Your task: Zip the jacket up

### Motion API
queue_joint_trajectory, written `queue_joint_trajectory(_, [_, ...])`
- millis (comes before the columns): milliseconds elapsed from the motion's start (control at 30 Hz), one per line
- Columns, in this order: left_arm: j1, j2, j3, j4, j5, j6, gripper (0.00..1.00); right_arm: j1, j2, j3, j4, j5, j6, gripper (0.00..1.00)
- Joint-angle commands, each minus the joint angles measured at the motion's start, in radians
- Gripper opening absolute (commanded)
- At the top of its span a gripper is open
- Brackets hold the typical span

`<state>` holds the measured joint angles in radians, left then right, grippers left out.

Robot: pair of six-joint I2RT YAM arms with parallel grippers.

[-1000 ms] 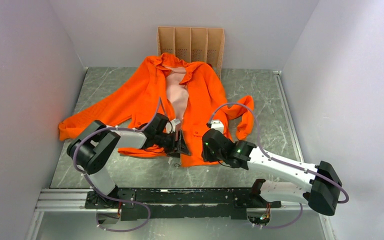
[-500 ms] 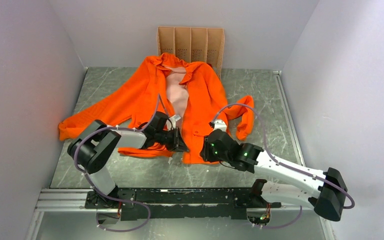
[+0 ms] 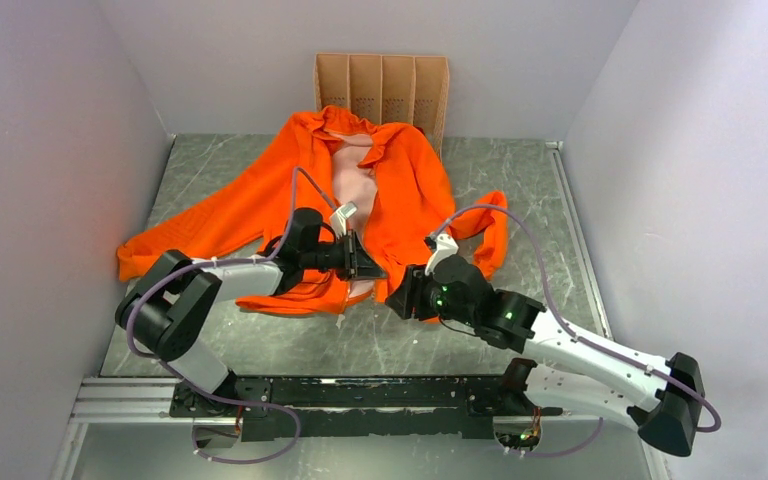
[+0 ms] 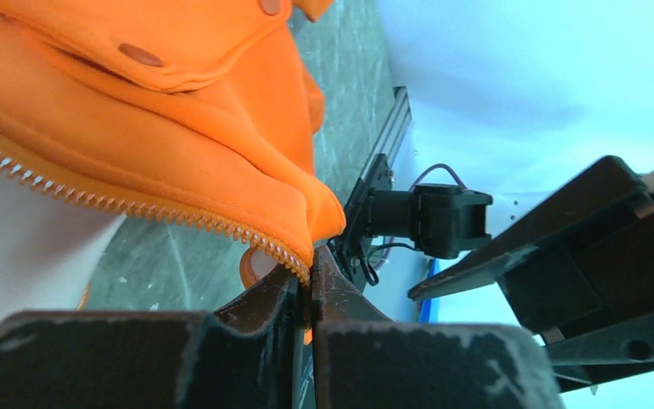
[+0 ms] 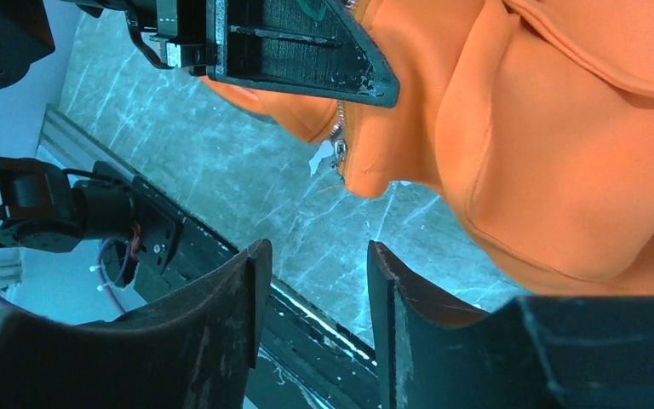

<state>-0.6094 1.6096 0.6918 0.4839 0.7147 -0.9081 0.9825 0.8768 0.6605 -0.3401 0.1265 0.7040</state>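
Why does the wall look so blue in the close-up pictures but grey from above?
Left wrist view: a blue tint, probably the camera's colour setting, washes the wall; the left gripper near the lens is blurry, the zipper teeth on the bright orange fabric jacket sharp. Right wrist view: same blue cast, right gripper dark and soft. Top view: even neutral light, no glare.

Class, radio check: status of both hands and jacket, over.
Left hand shut on jacket zipper edge. Right hand open, empty. Zipper undone. Nothing in the way.
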Motion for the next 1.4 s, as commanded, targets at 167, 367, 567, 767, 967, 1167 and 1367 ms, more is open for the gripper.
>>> queue_joint_trajectory(167, [0.005, -0.059, 0.020, 0.134, 0.079, -0.052, 0.08, -0.033, 0.052, 0.015, 0.077, -0.081, 0.048, 0.53])
queue_joint_trajectory(367, [0.006, -0.082, 0.006, 0.150, 0.102, -0.058, 0.08, -0.076, 0.082, -0.013, 0.135, -0.133, 0.085, 0.52])
queue_joint_trajectory(567, [0.004, -0.092, -0.007, 0.171, 0.121, -0.055, 0.08, -0.122, 0.096, -0.047, 0.206, -0.226, 0.107, 0.51])
queue_joint_trajectory(767, [0.002, -0.097, -0.012, 0.182, 0.131, -0.053, 0.08, -0.145, 0.094, -0.075, 0.235, -0.255, 0.127, 0.48])
queue_joint_trajectory(967, [-0.003, -0.104, -0.008, 0.180, 0.140, -0.044, 0.08, -0.157, 0.101, -0.092, 0.266, -0.283, 0.137, 0.47])
queue_joint_trajectory(1167, [-0.013, -0.104, -0.002, 0.167, 0.144, -0.034, 0.08, -0.168, 0.098, -0.106, 0.288, -0.294, 0.146, 0.43])
queue_joint_trajectory(1367, [-0.028, -0.097, 0.012, 0.150, 0.145, -0.018, 0.08, -0.181, 0.088, -0.118, 0.298, -0.304, 0.151, 0.41])
